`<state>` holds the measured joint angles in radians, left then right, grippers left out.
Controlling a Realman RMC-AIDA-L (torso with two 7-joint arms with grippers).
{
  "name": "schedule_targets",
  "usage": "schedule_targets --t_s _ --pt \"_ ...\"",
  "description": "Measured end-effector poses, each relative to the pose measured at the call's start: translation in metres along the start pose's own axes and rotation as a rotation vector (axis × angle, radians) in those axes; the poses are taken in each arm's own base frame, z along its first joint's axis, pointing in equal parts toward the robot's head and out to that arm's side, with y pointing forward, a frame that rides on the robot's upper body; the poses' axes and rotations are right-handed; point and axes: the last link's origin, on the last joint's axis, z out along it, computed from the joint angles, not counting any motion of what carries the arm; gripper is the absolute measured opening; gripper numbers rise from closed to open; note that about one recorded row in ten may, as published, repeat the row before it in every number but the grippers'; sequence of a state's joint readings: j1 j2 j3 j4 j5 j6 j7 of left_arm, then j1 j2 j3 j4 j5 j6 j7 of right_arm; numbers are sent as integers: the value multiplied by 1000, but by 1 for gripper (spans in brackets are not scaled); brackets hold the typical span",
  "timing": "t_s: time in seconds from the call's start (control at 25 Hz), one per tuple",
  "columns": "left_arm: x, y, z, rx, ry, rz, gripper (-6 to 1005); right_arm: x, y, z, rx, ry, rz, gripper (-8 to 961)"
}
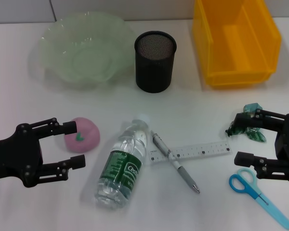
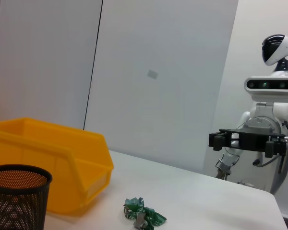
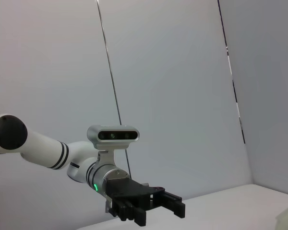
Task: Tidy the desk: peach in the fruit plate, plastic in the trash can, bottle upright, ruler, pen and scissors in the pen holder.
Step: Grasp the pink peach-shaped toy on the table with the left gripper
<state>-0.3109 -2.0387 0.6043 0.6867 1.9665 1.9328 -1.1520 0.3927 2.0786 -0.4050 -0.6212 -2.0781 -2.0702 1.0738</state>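
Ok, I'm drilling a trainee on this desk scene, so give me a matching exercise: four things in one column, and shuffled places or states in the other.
Things:
1. peach
2. water bottle
3. pen
4. pen holder

Places or states:
A. lying across the ruler
B. upright between the fruit plate and the yellow bin
C. lying on its side
D. by the open left gripper

Pairs: 1-D, 2-C, 3-A, 4-B

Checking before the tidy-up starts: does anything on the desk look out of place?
The water bottle lies on its side. The pen lies loose across the ruler, and crumpled green plastic sits on the desk.
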Motion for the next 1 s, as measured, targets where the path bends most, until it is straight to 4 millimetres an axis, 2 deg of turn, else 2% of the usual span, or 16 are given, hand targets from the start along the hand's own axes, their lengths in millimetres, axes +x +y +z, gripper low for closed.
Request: schedule_targets --t_s 0.56,0.64,0.68,0.76,0.88,1.0 --pt "8 -5 2 -15 -6 2 766 1 2 -2 2 -1 9 757" --pt "18 -9 4 -23 -21 5 763 2 3 -2 4 -1 11 757" --pt "30 -15 7 -27 -46 12 762 3 4 -4 8 -1 15 757" --pt "37 -19 8 -27 -63 19 760 4 5 -4 11 -1 17 756" --pt "66 -33 24 -45 -171 51 756 6 7 -7 19 -1 23 756" --pt "77 -38 34 -60 -245 65 752 7 8 -8 22 -1 25 756"
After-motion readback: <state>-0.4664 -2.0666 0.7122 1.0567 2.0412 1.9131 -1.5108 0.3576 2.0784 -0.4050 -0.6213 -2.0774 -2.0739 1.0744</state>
